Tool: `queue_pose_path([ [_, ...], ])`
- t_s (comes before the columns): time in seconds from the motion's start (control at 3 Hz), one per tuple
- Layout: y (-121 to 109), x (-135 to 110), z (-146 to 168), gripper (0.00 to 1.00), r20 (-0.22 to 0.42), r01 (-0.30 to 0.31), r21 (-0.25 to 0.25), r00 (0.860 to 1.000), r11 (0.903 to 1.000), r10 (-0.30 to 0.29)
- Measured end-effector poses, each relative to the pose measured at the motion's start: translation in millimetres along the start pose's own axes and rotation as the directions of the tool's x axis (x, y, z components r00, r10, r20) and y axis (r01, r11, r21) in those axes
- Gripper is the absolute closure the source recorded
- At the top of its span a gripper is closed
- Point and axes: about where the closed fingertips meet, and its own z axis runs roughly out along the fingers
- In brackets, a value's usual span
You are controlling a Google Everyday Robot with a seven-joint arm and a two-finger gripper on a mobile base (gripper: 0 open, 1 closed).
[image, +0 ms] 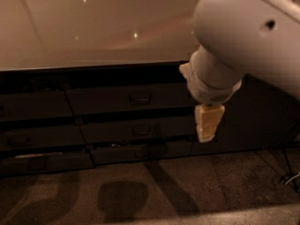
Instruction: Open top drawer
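Observation:
The top drawer (108, 100) is a wide dark front just under the pale countertop, in the middle of the camera view. Its small rectangular loop handle (139, 98) sits at its centre. The drawer front stands flush with the fronts around it. My gripper (207, 124) is pale yellow and hangs point-down from the big white arm (243, 41). It is to the right of the handle and a little lower, in front of the drawer stack's right edge, and it touches nothing.
Two shallower dark drawers (140, 131) (140, 150) sit below the top one, and more drawer fronts (33, 107) stand in a column to the left. A pale countertop (93, 27) runs above. Speckled floor (140, 191) lies in front, with a cable (291, 178) at the right.

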Motion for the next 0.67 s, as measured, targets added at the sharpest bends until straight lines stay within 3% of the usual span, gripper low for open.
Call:
queue_pose_path([
  [0.33, 8.7, -4.4, 7.2, 0.00, 0.083, 0.005, 0.062, 0.996, 0.9981, -0.011],
  [0.67, 8.7, -4.4, 7.2, 0.00, 0.083, 0.005, 0.062, 0.996, 0.9981, -0.011],
])
